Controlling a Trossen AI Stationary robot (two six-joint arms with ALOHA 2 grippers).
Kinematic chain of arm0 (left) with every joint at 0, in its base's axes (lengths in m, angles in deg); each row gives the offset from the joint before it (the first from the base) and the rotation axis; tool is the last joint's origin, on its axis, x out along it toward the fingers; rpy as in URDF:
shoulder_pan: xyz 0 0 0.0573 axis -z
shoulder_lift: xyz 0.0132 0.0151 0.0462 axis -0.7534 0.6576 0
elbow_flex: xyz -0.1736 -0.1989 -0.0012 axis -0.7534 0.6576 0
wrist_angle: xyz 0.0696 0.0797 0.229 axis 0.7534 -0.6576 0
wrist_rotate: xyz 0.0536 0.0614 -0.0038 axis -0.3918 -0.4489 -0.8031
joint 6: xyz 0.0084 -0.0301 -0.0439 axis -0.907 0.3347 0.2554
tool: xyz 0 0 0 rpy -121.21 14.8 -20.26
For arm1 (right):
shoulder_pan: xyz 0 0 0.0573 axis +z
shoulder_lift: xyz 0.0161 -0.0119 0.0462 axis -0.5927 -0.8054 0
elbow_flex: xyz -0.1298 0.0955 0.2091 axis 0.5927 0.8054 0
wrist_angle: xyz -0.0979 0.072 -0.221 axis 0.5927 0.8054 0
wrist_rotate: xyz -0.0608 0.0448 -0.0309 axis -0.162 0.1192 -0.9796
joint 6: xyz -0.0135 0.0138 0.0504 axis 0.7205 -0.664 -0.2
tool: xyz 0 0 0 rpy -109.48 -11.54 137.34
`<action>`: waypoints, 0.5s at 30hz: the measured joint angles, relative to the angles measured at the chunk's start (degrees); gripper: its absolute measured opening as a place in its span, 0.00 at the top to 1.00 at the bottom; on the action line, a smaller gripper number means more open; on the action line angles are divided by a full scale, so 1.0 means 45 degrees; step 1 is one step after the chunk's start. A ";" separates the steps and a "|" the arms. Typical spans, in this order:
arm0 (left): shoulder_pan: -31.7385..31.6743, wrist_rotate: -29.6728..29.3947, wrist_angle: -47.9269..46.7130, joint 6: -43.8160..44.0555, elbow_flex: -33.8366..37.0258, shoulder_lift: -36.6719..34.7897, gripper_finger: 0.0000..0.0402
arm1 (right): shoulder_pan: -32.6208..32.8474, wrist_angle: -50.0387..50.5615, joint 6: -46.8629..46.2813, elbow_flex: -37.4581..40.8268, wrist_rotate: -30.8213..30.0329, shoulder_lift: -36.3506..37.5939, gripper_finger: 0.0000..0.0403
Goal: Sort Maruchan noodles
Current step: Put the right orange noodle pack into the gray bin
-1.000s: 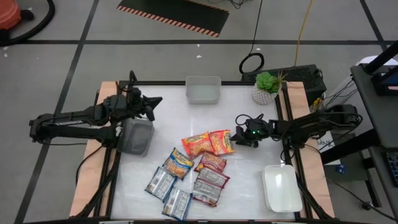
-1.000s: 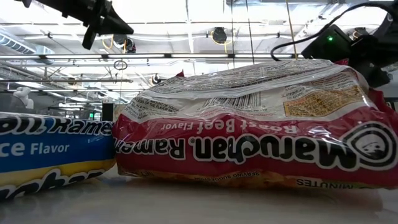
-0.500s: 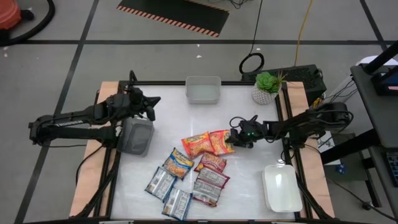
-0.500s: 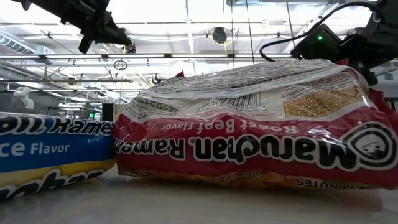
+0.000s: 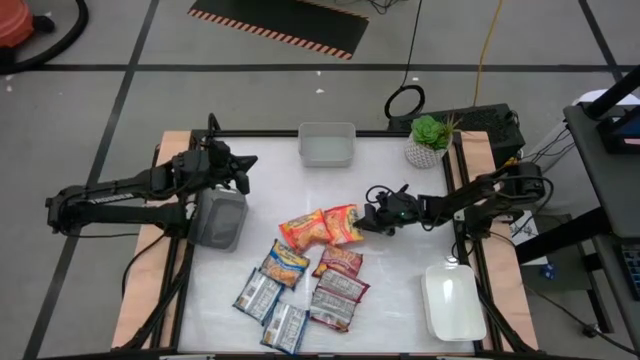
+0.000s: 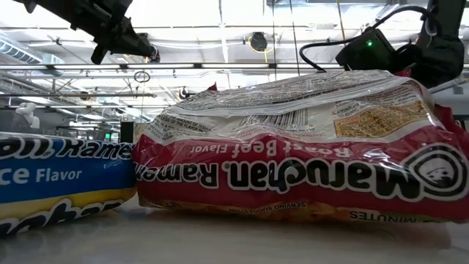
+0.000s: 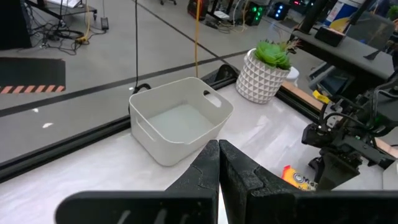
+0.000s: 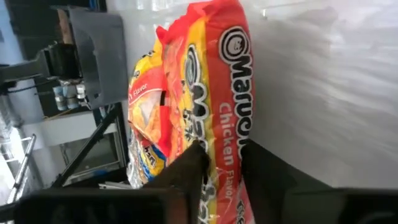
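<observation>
Right gripper (image 5: 368,222): low over the surface (image 5: 400,300), its fingers (image 8: 186,171) clamped on the edge of the orange-red chicken packet (image 5: 342,223), as the right wrist view shows.
Left gripper (image 5: 243,170): fingers together, holding nothing, waiting above the grey tray (image 5: 220,218) at the left side.
Noodles: the pile of Maruchan packets (image 5: 310,265) lies mid-surface; the held packet touches a second orange-red packet (image 5: 301,230), and maroon-and-silver and blue-silver ones lie nearer the front edge.
Trays: a white tray (image 5: 326,144) at the far edge, another white tray (image 5: 453,302) near the right front corner.
Risk, thin grip: the hold looks to be on the wrapper's rim only; slick plastic could slide out on the lift.
Risk, neighbour: the touching packet may be dragged or flipped if the lift is slanted.
Risk, plant: the potted plant (image 5: 430,140) stands near the right arm; a wide swing could knock it.
</observation>
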 joint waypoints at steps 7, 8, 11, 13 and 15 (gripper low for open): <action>0.0000 0.0000 -0.0003 -0.0245 0.0000 -0.0002 0.99 | 0.0000 -0.0253 0.0027 0.0010 -0.0359 0.0058 0.93; 0.0000 0.0000 -0.0003 -0.0331 0.0000 0.0000 0.99 | 0.0000 -0.0317 0.0027 0.0010 -0.0359 0.0058 0.93; 0.0000 -0.0002 -0.0001 -0.0512 0.0000 0.0000 0.99 | 0.0000 -0.0717 0.0057 0.0010 -0.0354 0.0058 0.94; 0.0000 0.0000 -0.0001 -0.0512 0.0000 0.0000 0.99 | 0.0000 -0.1051 0.0063 0.0028 -0.0356 0.0058 0.94; 0.0000 0.0000 -0.0003 -0.0434 0.0000 0.0000 0.99 | 0.0000 -0.1390 0.0066 0.0034 -0.0357 0.0053 0.94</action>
